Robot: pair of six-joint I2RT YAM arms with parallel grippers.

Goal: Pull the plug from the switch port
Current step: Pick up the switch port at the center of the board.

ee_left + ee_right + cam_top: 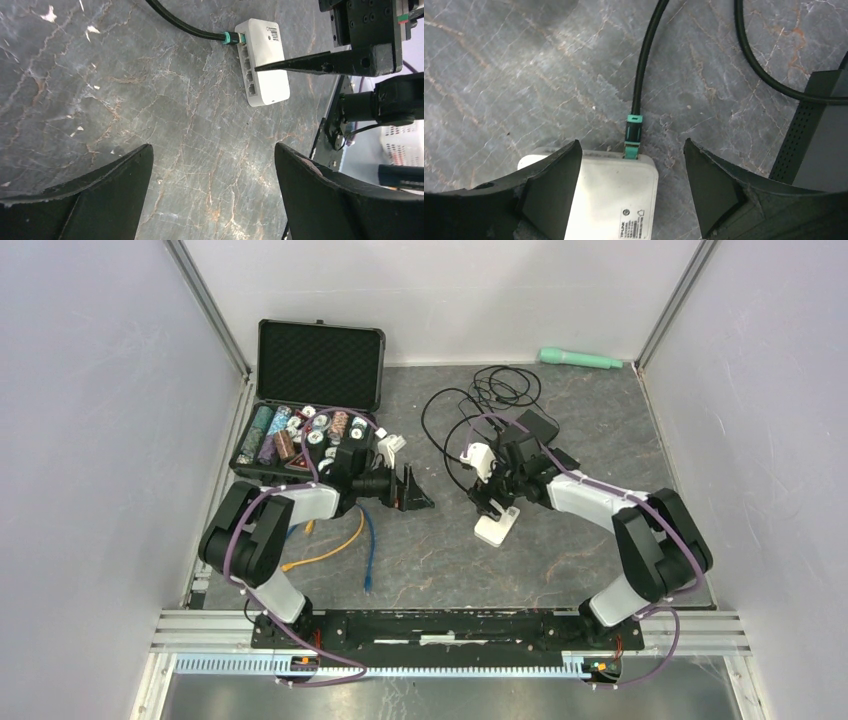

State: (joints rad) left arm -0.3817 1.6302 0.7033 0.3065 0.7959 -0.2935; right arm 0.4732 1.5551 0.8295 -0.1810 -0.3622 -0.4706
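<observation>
A small white switch (497, 527) lies on the grey table in front of the right arm. A black cable (644, 55) ends in a teal plug (632, 137) that sits in a port on the switch's edge. My right gripper (631, 145) is open and hangs just above the switch (614, 195), one finger over the switch body, the other over bare table right of the plug. My left gripper (212, 150) is open and empty, low over the table to the left, facing the switch (265, 60) and plug (231, 38). The gap between them is bare table.
An open black case of poker chips (310, 390) stands at the back left. A yellow cable (330, 550) and a blue cable (368, 540) lie near the left arm. A black box (819, 140) with looped cables sits behind the switch. A green flashlight (580, 358) lies at the back wall.
</observation>
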